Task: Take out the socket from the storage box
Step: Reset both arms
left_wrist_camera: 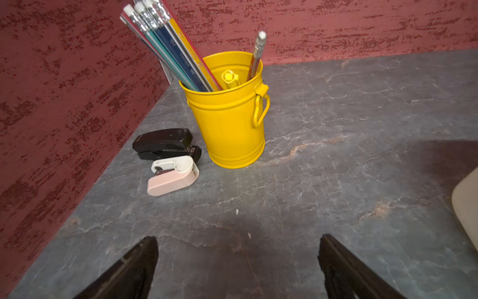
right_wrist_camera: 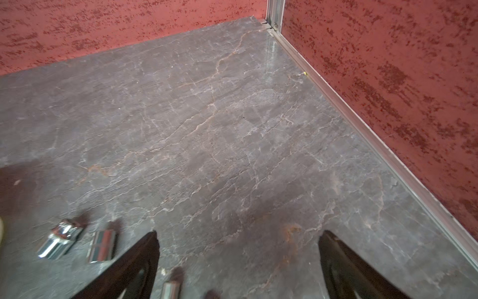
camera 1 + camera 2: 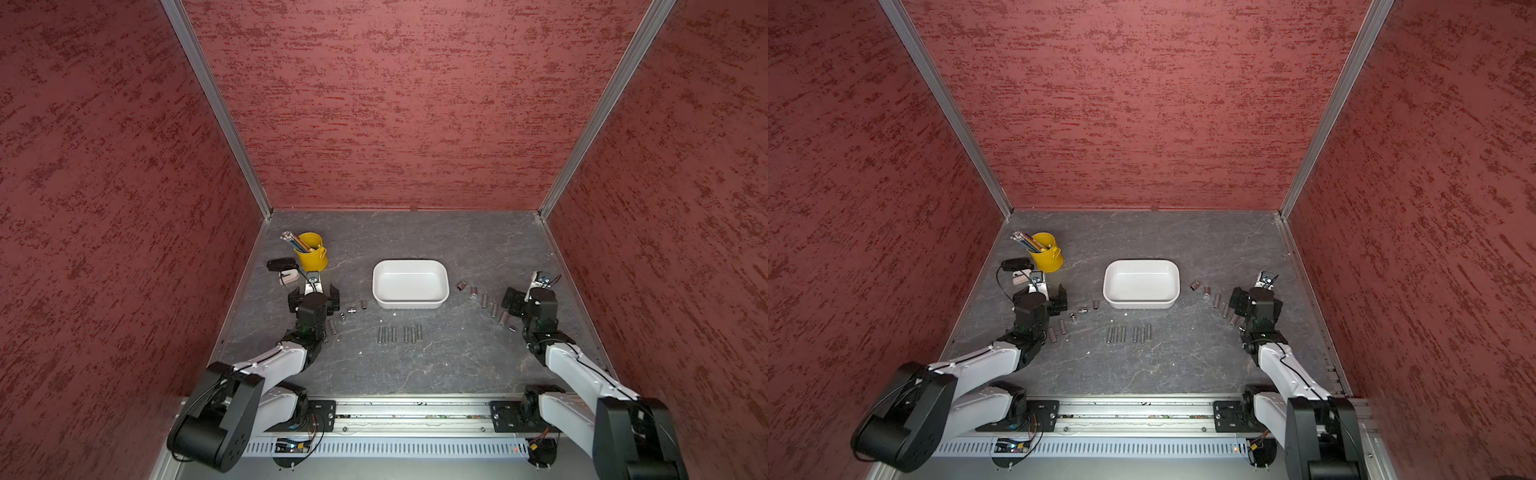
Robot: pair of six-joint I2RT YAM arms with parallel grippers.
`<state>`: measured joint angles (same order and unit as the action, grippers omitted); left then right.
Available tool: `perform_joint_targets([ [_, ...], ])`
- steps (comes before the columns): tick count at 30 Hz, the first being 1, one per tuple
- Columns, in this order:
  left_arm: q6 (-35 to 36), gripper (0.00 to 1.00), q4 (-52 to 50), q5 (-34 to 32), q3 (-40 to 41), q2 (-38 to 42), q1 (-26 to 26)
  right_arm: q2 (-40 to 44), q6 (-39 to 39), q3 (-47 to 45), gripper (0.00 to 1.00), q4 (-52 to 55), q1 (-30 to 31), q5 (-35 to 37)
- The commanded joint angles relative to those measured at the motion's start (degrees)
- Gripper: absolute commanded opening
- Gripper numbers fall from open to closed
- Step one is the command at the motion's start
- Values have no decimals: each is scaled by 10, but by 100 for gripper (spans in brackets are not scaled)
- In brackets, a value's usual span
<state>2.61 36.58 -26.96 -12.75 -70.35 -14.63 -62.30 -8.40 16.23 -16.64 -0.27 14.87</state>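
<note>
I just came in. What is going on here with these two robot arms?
The white storage box stands empty in the middle of the table. The sockets lie on the table around it, a row in front and some at each side. The left gripper and the right gripper are both open and hold nothing, each low over the table beside the box. A yellow pencil cup stands apart at the far left.
</note>
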Motion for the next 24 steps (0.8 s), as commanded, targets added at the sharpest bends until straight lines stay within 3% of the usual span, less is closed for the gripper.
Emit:
perform_joint_targets([
  [1, 38, 100, 185, 70, -5, -41, 31, -15, 33, -17, 98, -192, 8, 50],
  [4, 18, 100, 201, 140, -28, -90, 86, -70, 46, -46, 98, -346, 8, 47],
  [7, -22, 100, 266, 180, -34, -178, 136, -109, 46, 4, 98, -302, 6, 15],
  [10, -27, 100, 210, 234, -54, -170, 152, -198, 35, 14, 99, -387, 3, -16],
  [11, -22, 100, 239, 244, -52, -184, 153, -208, 51, 24, 98, -390, 5, -53],
  [12, -24, 100, 205, 260, -57, -171, 157, -208, 63, 32, 99, -358, 9, -78],
  [14, -9, 100, 222, 291, -57, -179, 159, -284, 79, 12, 98, -482, 15, -77],
  [15, -8, 100, 192, 305, -66, -173, 159, -253, 71, 22, 98, -412, 15, -84],
  [18, -17, 100, 142, 319, -94, -176, 171, -260, 68, 52, 99, -362, 19, -59],
  [24, -14, 100, 152, 312, -90, -177, 168, -264, 73, 45, 98, -390, 20, -59],
])
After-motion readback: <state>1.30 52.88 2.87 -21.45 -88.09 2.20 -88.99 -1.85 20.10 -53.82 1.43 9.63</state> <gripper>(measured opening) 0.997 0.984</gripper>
